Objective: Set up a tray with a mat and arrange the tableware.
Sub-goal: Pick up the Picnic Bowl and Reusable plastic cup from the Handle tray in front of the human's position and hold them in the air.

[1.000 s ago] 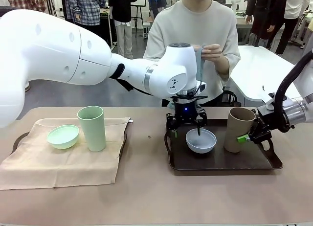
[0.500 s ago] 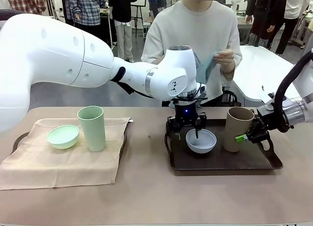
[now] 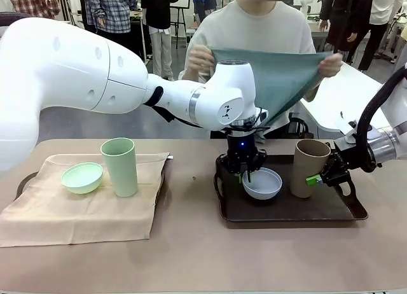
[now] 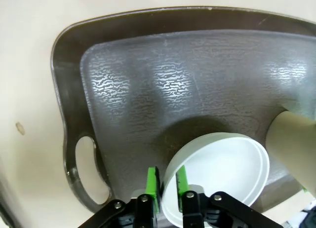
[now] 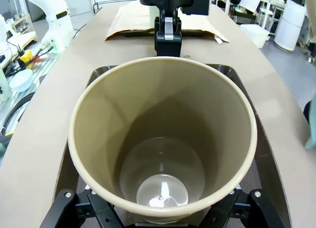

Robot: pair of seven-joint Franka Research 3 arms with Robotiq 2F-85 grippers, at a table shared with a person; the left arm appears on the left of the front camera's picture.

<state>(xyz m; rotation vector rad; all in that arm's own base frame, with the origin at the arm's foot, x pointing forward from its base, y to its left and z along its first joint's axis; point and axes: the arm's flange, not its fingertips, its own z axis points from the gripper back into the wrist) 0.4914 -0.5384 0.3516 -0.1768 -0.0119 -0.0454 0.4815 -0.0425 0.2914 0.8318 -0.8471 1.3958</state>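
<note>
A dark tray (image 3: 286, 208) lies right of centre with a white bowl (image 3: 263, 184) and a tall tan-brown cup (image 3: 310, 167) on it. My left gripper (image 3: 246, 172) comes down from above and is closing on the white bowl's left rim. In the left wrist view its green pads (image 4: 153, 179) stand either side of the rim of the white bowl (image 4: 222, 166) over the tray (image 4: 148, 99). My right gripper (image 3: 318, 178) is shut on the slightly tilted cup from the right. That cup (image 5: 163, 139) sits between the jaws of my right gripper (image 5: 159, 214). The person holds a teal mat (image 3: 276, 74) spread wide above the tray.
At the left, a pale green bowl (image 3: 82, 177) and a tall pale green cup (image 3: 119, 167) stand on a beige cloth (image 3: 76, 211) over another tray. The person's hands are up at the mat's corners. Bare tabletop runs along the front edge.
The person has opened the bunched teal mat out wide. My left gripper has nearly closed on the white bowl's rim. The right arm and cup have barely moved.
</note>
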